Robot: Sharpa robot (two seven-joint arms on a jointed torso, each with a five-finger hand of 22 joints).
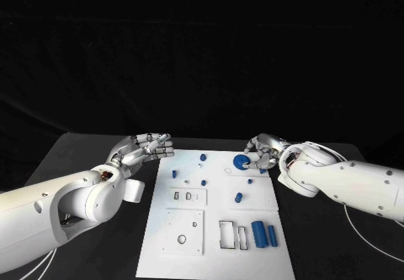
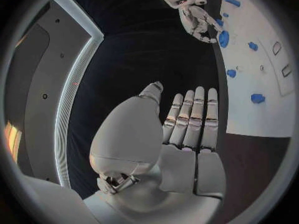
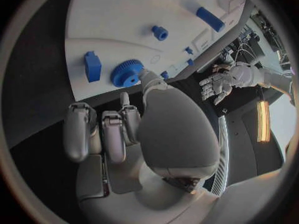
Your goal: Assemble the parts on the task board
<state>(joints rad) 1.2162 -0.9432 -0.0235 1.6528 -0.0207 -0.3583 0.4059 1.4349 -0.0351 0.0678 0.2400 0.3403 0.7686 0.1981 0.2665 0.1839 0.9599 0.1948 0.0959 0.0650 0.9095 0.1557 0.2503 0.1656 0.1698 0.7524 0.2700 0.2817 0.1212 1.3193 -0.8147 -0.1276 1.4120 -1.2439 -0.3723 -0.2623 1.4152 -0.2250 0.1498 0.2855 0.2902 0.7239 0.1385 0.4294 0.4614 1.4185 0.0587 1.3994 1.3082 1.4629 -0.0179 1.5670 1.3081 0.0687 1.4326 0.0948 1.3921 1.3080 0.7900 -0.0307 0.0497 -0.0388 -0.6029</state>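
Resting at two o'clock on the task board, the blue gear meets the right hand; we cannot tell whether it is gripped. Any nudge risks sliding it away. The left hand hovers empty, fingers extended.

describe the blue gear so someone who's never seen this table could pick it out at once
Find the white board in the middle of the black table, then its far right corner beside the right hand. The gear is a round blue toothed wheel there, unlike the smaller pegs and blocks.

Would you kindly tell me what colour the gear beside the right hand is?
The gear is blue; the right wrist view shows it best.
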